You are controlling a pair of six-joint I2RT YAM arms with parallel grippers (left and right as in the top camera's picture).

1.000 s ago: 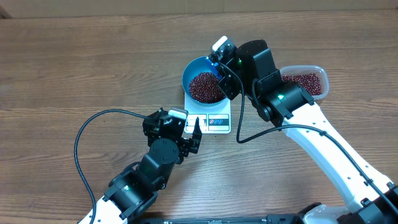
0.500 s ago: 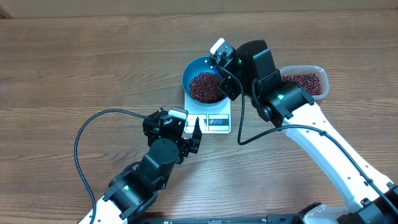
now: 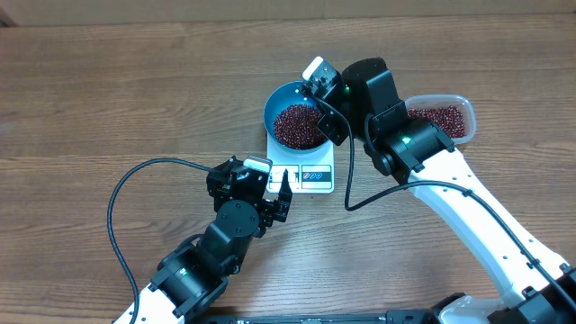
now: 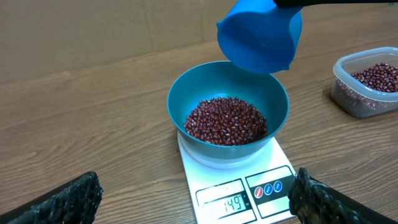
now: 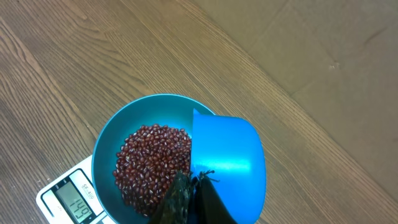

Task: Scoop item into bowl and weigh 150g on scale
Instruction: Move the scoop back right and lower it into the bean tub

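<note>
The bright blue bowl (image 3: pixel 279 102) stands on the white scale (image 3: pixel 310 179), holding a heap of dark red-brown beans (image 4: pixel 225 121). The scale's display (image 4: pixel 227 203) reads 149. My right gripper (image 5: pixel 194 190) is shut on the handle of a small blue scoop (image 5: pixel 227 163), which hangs tilted above the bowl's far right rim (image 4: pixel 261 34). I see no beans in the scoop. My left gripper (image 4: pixel 196 202) is open, well above the table near the scale's front edge, with nothing between the fingers.
A clear plastic tub (image 3: pixel 463 112) with more beans (image 4: pixel 379 74) sits to the right of the scale, partly under the right arm. A black cable (image 3: pixel 121 193) loops left of the left arm. Bare wooden table (image 3: pixel 135 90) lies at the left and back.
The right wrist has turned very slightly above the bowl. The left arm, the bowl and the scale have not moved.
</note>
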